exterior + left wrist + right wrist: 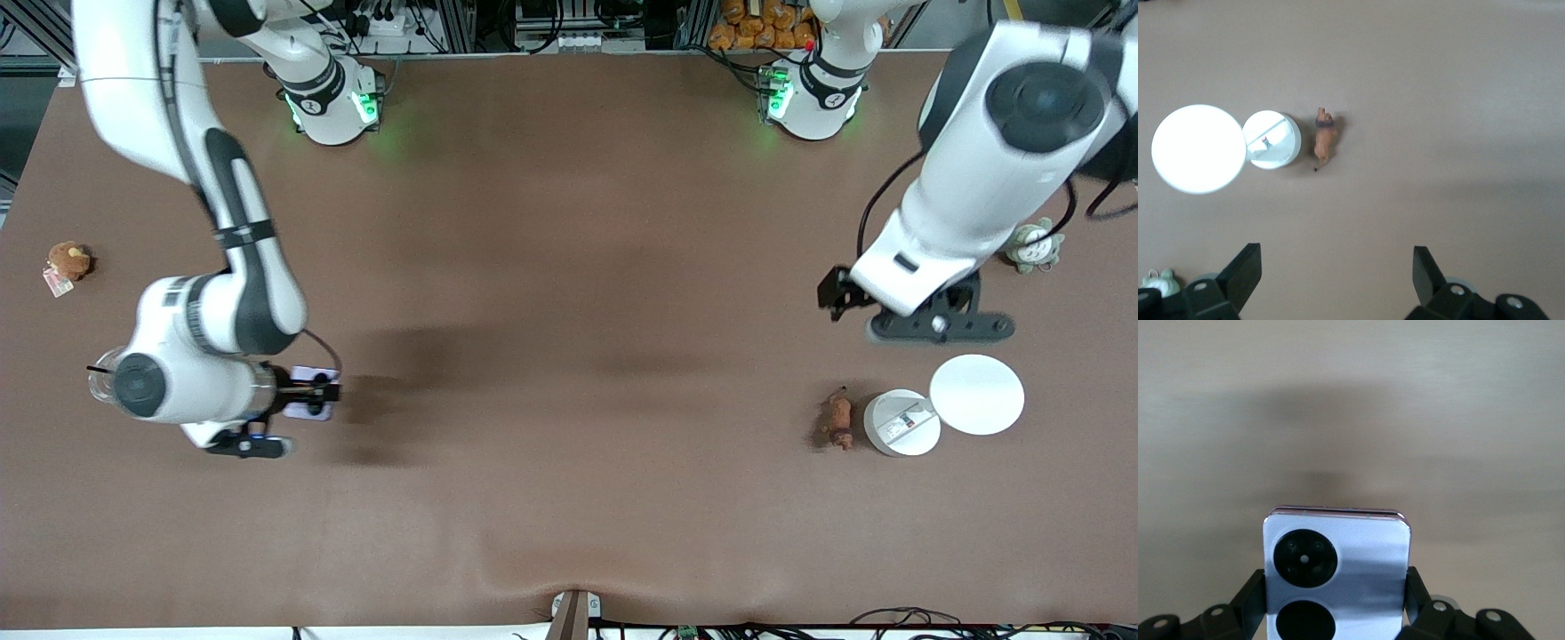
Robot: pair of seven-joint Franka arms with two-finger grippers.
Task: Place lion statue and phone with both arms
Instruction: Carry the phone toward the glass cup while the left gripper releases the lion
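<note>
Your right gripper (1337,600) is pinching the phone (1337,577) above the counter (569,356); your left gripper (1337,273) is hovering, fingers spread, over the lion statue (1324,139) lying beside the white container (1273,140).

arms: 2, white shells | joints: black | bases: green lights | cables: black

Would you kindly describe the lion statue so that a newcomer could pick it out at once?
Look toward the left arm's end of the table, where a flat white disc touches a round white container. Beside that container lies the lion statue: the only slender brown four-legged figurine there, smaller than both white things.
</note>
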